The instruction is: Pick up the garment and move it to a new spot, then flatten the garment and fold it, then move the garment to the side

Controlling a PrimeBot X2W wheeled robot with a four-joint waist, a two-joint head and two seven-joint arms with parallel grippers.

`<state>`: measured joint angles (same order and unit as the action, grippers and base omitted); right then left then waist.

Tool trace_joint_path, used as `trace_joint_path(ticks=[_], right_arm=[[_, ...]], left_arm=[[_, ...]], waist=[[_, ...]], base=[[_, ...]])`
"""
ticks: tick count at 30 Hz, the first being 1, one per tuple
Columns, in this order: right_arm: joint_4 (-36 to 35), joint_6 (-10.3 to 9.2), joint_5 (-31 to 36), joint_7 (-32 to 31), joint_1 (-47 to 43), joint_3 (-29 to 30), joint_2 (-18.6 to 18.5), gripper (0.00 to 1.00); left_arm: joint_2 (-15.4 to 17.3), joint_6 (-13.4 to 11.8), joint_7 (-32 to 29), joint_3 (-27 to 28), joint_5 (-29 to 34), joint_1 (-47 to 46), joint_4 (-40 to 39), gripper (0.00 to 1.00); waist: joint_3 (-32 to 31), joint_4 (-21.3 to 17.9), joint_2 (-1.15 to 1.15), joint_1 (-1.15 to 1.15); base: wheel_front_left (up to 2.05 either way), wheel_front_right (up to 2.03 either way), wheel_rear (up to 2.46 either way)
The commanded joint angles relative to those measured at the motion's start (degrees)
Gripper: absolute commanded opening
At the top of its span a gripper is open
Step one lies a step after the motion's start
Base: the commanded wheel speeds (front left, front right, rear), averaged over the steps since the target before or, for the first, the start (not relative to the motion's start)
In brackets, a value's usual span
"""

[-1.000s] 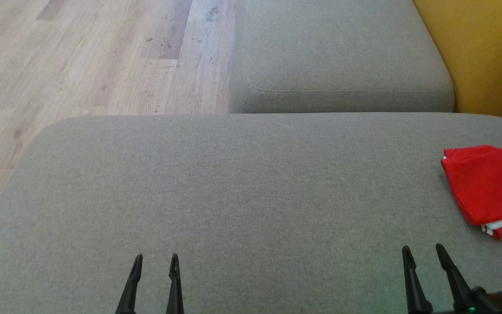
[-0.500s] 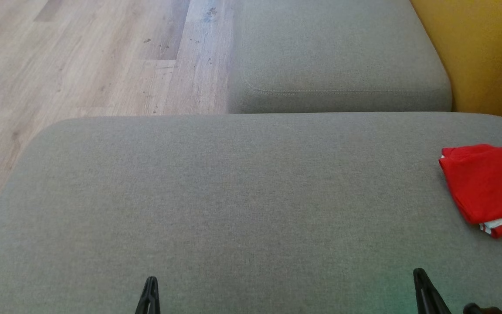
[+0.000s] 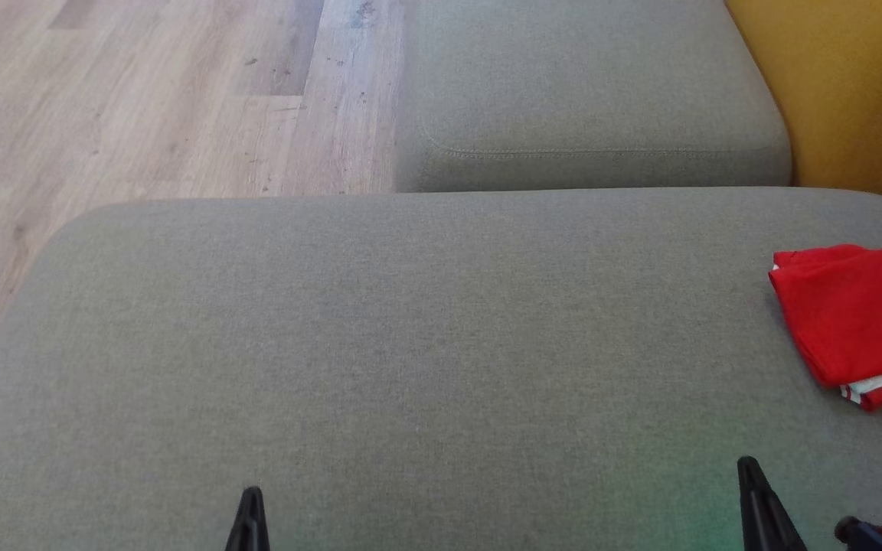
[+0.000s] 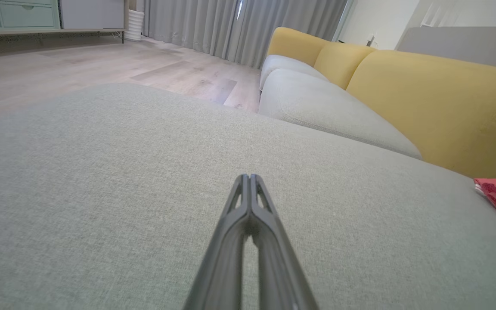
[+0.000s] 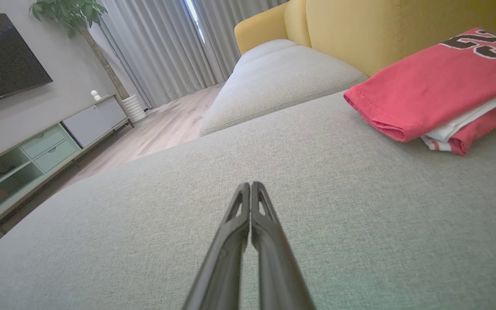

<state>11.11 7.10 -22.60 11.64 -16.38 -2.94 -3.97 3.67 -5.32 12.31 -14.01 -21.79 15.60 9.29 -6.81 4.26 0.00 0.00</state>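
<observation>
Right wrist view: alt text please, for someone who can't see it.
A folded red garment lies on the grey cushion at upper right, before the yellow backrest. The right gripper, shut and empty, points across the cushion, apart from the garment.

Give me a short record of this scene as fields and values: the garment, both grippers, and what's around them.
garment: red, folded, dark lettering on top, a white layer showing at its near edge
garment place: right end of the grey seat cushion, by the yellow backrest
left gripper: shut, holding nothing, over bare cushion
right gripper: shut, holding nothing, apart from the garment
floor: pale wood, beyond the cushion
task stage: garment looks folded and set to the side
</observation>
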Motion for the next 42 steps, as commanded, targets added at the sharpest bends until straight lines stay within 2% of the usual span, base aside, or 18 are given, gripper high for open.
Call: trace_joint_path(ticks=[1,42], right_arm=[[-1.48,0.06,-1.96,-0.25,2.84,0.46,-0.39,0.0],[0.14,0.19,-28.68,-6.26,10.3,2.87,-0.56,0.0]], left_arm=[[0.39,0.61,-0.23,1.21,-1.91,-2.98,-1.43,0.0],[1.1,5.3,-6.04,6.99,-29.45,-10.09,0.87,0.0]], waist=[[0.11,-0.07,0.0,0.0],[2.74,-1.67,0.0,0.0]], base=[[0.0,0.0,0.0],[0.0,0.0,0.0]])
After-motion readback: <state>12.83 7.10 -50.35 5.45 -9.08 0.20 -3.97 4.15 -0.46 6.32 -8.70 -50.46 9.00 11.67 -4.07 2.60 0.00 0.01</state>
